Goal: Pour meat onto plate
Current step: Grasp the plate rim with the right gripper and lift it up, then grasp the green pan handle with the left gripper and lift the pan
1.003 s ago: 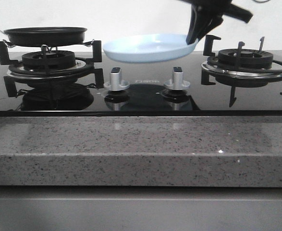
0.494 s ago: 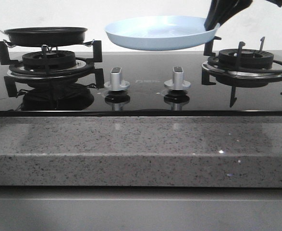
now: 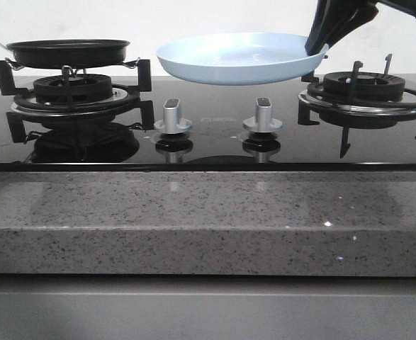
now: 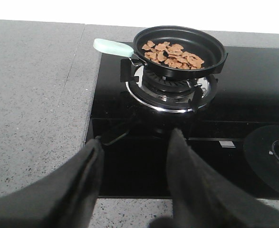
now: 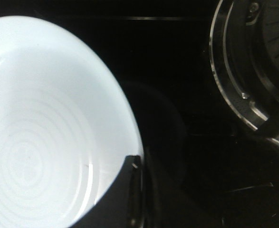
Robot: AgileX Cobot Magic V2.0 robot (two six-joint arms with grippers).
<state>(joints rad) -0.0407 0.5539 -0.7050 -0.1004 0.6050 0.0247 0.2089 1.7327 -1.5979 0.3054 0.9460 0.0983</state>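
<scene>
My right gripper (image 3: pixel 319 47) is shut on the right rim of the pale-blue plate (image 3: pixel 236 57), which hangs in the air above the two stove knobs, tilted toward the camera. In the right wrist view the plate (image 5: pixel 44 123) is bare, with one dark finger (image 5: pixel 122 194) lying over its rim. The meat (image 4: pixel 173 53) is a heap of small reddish-brown slices in the black frying pan (image 4: pixel 179 45) on the left burner. My left gripper (image 4: pixel 132 156) is open over the stove's front left edge, well short of the pan.
The pan (image 3: pixel 67 51) has a pale green handle (image 4: pixel 113 47) pointing away from the stove's middle. Two silver knobs (image 3: pixel 172 115) (image 3: pixel 261 115) stand on the black glass. The right burner (image 3: pixel 363 88) has nothing on it. A grey speckled counter (image 3: pixel 193 219) runs along the front.
The plate rose in my right gripper from just above the glass top to well above the knobs, then dipped slightly and shifted a little right. The pan has not moved.
</scene>
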